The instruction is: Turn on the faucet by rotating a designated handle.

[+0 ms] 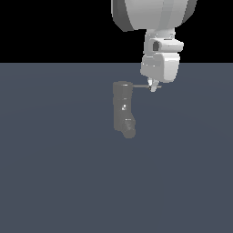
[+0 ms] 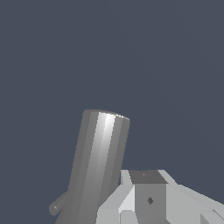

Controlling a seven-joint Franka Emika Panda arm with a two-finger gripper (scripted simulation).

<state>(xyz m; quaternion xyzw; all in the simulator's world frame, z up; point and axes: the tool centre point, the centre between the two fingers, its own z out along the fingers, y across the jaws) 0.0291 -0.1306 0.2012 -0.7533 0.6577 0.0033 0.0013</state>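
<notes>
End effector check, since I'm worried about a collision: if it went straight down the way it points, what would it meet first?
Probably the handle: the end effector tip sits right at its outer end, beside the faucet. Depth is unclear, so it might pass by and reach the floor.

faucet [image 2: 98, 166] cyl close-up | tool [image 2: 151, 199] beside (jaws unseen)

**Arm and gripper pose**

The white arm [image 1: 154, 13] enters from the top of the exterior view, its broad rounded link cut off by the frame edge. Below it the wrist [image 1: 160, 45] narrows and hangs nearly vertical, carrying the gripper [image 1: 154, 86] pointing downward. The fingers [image 1: 154, 85] appear as one short pointed white tip; whether they are parted cannot be told. In the wrist view only a faceted pale grey part of the hand [image 2: 148, 197] shows.
</notes>
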